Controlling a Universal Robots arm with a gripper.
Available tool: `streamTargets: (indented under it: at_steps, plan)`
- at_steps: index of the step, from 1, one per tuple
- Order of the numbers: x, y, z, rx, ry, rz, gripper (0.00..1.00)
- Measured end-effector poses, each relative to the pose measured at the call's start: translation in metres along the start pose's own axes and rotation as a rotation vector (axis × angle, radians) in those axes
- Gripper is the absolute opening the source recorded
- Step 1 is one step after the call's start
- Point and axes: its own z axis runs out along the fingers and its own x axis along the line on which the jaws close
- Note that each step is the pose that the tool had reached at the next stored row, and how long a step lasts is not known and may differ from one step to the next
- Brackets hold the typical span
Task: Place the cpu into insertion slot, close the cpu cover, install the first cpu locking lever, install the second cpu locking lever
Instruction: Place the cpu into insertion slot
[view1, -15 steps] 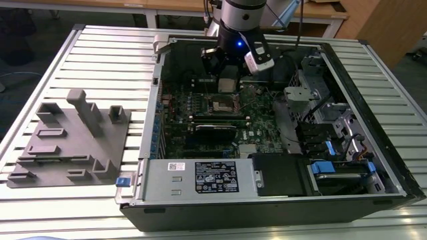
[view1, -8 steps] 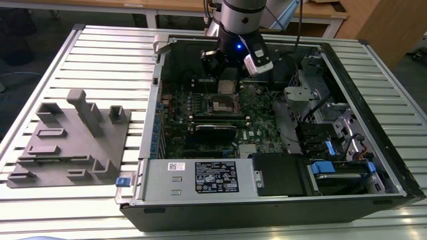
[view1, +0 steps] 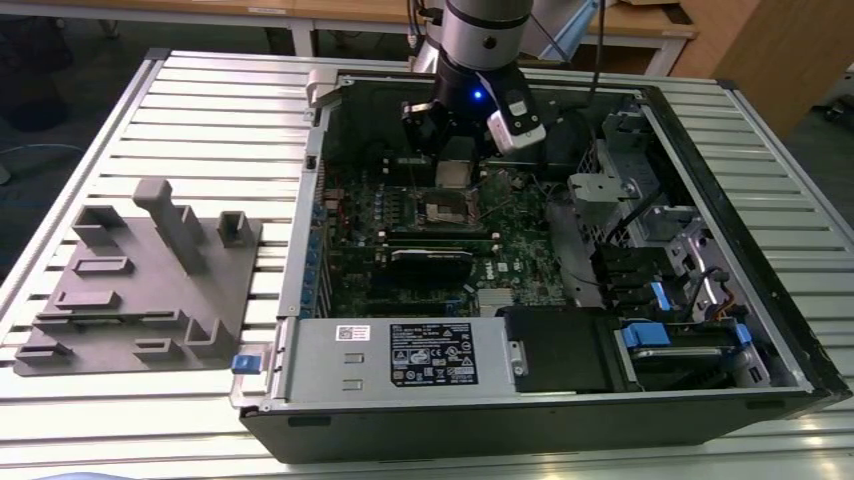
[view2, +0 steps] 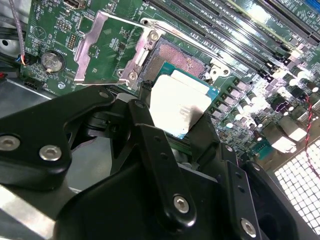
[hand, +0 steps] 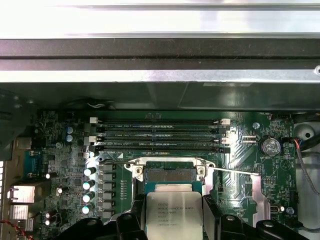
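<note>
The pincer (view2: 176, 114) was clamped on the cpu (view2: 179, 100), gripping it from two sides. The cpu hung in the air, close to the slot (hand: 169, 175) but not in it. The slot sat bare and open. Its thin silver cover (view2: 86, 47) lay flipped back beside it on the green board (view2: 50, 30). Past that ran long black memory slots (hand: 160, 134), then the shiny wall of the case (hand: 160, 75).

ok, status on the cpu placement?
Black gripper shut on small flat silver-grey square cpu, hovering near square black insertion slot, not seated. Thin silver frame cpu cover open. Nothing across the slot.
</note>
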Motion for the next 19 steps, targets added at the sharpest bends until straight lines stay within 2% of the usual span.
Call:
streamTargets:
  at_steps: [11, 14, 19]
  plan:
    - [0.0, 0.0, 0.0001, 0.0, -0.0004, 0.005, 0.54]
    - [0.0, 0.0, 0.0002, -0.0002, -0.003, 0.031, 0.54]
    - [0.0, -0.0001, 0.0006, -0.0004, -0.0104, 0.111, 0.54]
